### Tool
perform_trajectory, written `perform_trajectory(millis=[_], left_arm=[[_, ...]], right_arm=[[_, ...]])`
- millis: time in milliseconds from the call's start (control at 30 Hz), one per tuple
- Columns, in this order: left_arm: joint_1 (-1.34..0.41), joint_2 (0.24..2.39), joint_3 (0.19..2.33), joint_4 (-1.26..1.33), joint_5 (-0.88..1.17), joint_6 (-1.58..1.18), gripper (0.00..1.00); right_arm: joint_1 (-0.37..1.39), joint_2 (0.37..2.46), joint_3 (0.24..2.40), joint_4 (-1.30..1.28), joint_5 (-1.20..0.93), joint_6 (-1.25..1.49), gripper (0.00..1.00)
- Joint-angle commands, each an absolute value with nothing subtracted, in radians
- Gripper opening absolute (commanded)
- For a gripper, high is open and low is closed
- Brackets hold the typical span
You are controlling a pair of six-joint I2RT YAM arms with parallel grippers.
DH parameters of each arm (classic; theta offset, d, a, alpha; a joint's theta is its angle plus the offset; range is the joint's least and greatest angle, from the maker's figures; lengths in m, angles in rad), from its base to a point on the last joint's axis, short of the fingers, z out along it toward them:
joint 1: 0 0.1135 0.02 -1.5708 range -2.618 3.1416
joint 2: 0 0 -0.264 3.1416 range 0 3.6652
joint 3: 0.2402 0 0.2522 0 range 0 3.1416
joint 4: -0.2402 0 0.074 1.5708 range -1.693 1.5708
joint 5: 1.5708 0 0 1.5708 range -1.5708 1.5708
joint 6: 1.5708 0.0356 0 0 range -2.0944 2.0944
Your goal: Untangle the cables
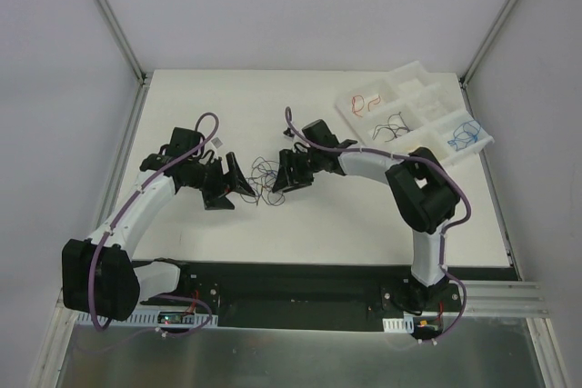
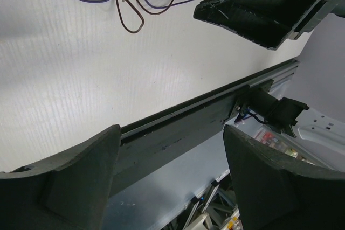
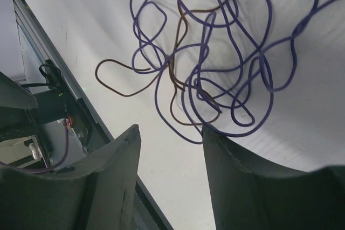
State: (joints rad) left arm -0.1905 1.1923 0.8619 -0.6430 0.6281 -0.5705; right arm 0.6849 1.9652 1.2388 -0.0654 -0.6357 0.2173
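cables [image 1: 265,176]: purple-brown tangle, mid table [image 1: 364,224], well apart from far-right corner tray [image 1: 414,74] | my left gripper [image 1: 244,181]: jaws apart, empty | my right gripper [image 1: 280,172]: jaws apart, nothing pinched | step: lining up on tangle | next: I pinch one single loop, not the bundle

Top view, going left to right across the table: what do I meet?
left gripper → tangled cables → right gripper → white tray, holding a red cable, then a black cable, then a blue cable.
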Motion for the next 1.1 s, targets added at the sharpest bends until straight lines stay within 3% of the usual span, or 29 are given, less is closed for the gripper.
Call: perform_trajectory(millis=[0,367,600,667,833,1067], left_arm=[[-0.199,1.17,0.862,-0.666,0.653,-0.586,0.76],[-0.199,1.219,0.91,-0.666,0.663,-0.568,0.76],[-0.199,1.233,0.928,-0.666,0.655,-0.552,0.76],[-0.199,1.238,0.937,-0.666,0.655,-0.549,0.77],[-0.199,1.273,0.966,-0.664,0.647,-0.526,0.85],[-0.236,1.356,1.031,-0.64,0.66,-0.469,0.87]], right_arm=[[0.692,1.983,1.299,-0.064,-0.65,0.153,0.51],[0.724,2.003,1.296,-0.049,-0.696,0.17,0.37],[0.735,2.033,1.302,-0.045,-0.698,0.172,0.34],[0.738,2.034,1.302,-0.038,-0.712,0.172,0.28],[0.73,1.958,1.307,-0.072,-0.747,0.201,0.01],[0.684,1.841,1.252,0.03,-0.91,0.366,0.0]])
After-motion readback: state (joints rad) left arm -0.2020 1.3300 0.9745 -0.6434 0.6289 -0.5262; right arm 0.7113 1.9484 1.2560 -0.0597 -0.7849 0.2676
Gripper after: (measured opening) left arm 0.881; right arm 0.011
